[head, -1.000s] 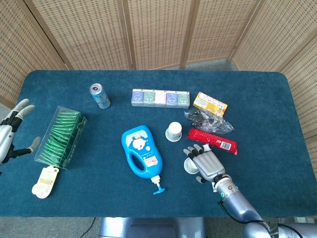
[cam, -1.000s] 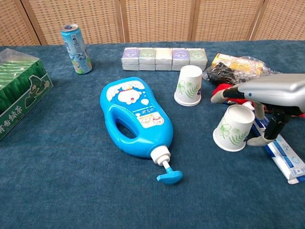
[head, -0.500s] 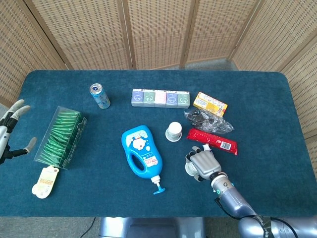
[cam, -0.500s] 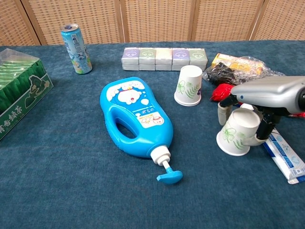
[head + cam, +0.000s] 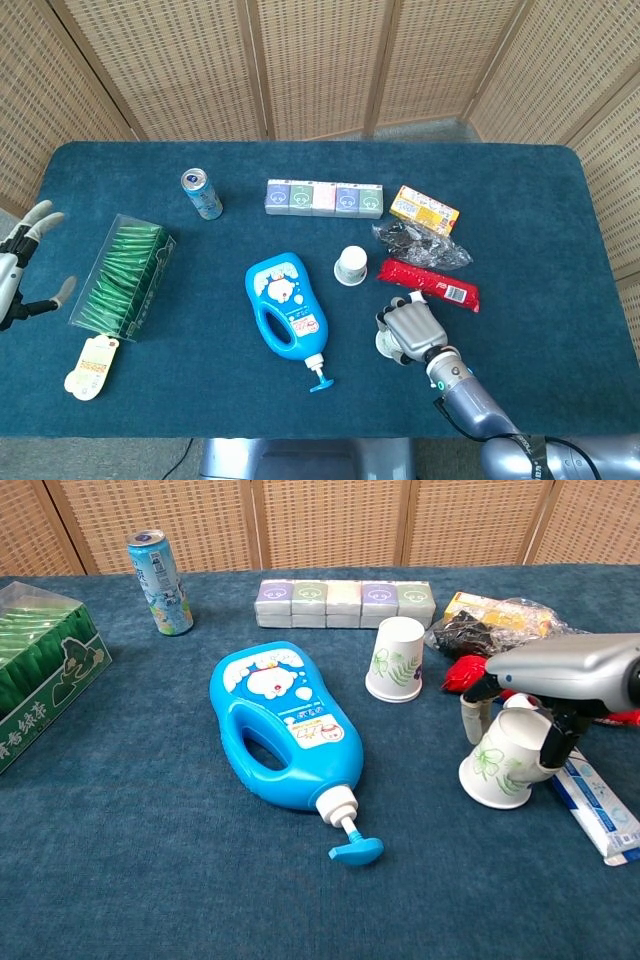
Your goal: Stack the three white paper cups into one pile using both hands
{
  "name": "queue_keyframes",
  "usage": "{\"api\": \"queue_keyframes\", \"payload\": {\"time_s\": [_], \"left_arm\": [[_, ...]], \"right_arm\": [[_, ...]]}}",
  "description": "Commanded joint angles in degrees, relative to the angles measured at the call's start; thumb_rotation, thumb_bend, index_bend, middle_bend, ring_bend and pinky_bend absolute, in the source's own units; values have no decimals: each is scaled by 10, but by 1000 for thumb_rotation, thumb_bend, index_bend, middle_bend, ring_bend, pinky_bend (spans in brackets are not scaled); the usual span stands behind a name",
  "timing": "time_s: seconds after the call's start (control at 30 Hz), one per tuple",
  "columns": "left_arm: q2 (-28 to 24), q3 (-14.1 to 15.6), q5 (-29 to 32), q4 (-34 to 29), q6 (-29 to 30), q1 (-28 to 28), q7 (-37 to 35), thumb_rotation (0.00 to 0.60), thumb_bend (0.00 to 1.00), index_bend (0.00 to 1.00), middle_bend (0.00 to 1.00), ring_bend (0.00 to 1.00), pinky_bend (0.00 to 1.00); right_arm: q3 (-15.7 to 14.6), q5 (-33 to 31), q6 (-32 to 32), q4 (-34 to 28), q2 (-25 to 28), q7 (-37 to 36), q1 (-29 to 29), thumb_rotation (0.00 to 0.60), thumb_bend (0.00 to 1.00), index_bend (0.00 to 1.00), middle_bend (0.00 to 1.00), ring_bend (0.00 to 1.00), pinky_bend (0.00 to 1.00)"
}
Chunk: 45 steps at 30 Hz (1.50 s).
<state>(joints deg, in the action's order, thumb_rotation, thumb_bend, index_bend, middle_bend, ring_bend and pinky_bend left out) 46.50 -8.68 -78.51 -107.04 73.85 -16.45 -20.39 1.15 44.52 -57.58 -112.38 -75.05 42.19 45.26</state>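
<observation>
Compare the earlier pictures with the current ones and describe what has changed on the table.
The right robot hand closed its fingers around the upside-down paper cup, taking hold and tilting it slightly. The left robot hand stayed almost in place, still open. The second cup, blue bottle and can stayed put.
</observation>
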Motion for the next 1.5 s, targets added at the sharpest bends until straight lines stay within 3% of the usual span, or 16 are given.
{"api": "queue_keyframes", "payload": {"time_s": [0.03, 0.33, 0.77, 1.5], "left_arm": [[-1, -1, 0, -1, 0, 0, 0, 600, 439, 96, 19, 0, 151], [4, -5, 0, 0, -3, -3, 2, 600, 440, 95, 19, 0, 152], [1, -6, -8, -4, 2, 1, -1, 600, 439, 96, 20, 0, 153], [3, -6, 0, -1, -6, 0, 8, 600, 440, 97, 19, 0, 153]], "right_arm": [[0, 2, -3, -6, 4, -3, 2, 600, 299, 404, 394, 198, 651], [20, -4, -9, -48, 30, -8, 22, 600, 299, 404, 394, 200, 651], [75, -73, 4, -99, 67, -2, 96, 600, 299, 409, 402, 208, 660], [121, -237, 64, 3, 70, -10, 244, 600, 297, 406, 401, 209, 660]]}}
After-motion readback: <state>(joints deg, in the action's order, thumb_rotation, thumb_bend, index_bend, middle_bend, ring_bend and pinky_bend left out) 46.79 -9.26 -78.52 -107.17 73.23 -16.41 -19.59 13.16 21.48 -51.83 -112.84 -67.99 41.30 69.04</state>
